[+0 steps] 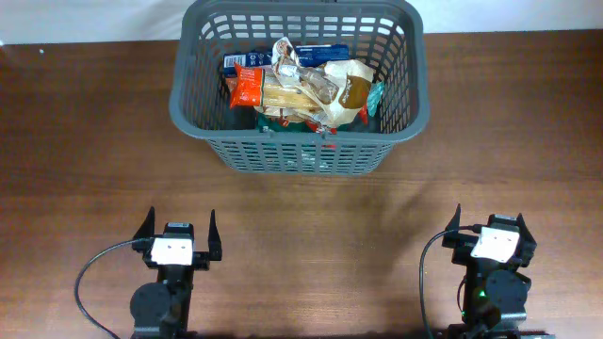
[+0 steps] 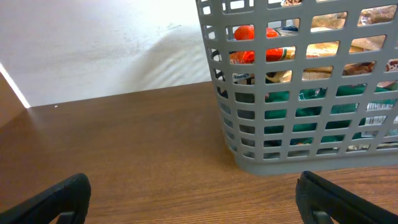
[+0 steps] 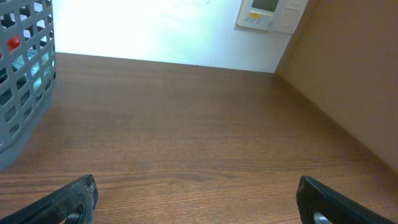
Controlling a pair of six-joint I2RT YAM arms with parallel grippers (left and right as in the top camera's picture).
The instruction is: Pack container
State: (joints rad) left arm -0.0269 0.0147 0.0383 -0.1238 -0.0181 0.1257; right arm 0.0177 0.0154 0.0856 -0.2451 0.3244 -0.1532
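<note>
Dark grey basket (image 1: 300, 151) on wooden table (image 1: 94, 141), heaped with snack packets (image 1: 292, 89). Left gripper (image 1: 181, 219) and right gripper (image 1: 489, 216) at near edge, well apart from basket, fingers spread, grasping nothing.

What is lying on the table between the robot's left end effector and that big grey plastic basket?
Nothing visible. Only bare brown wooden table lies between the open left end effector and the large dark grey slotted plastic basket, which holds snack packets.
</note>
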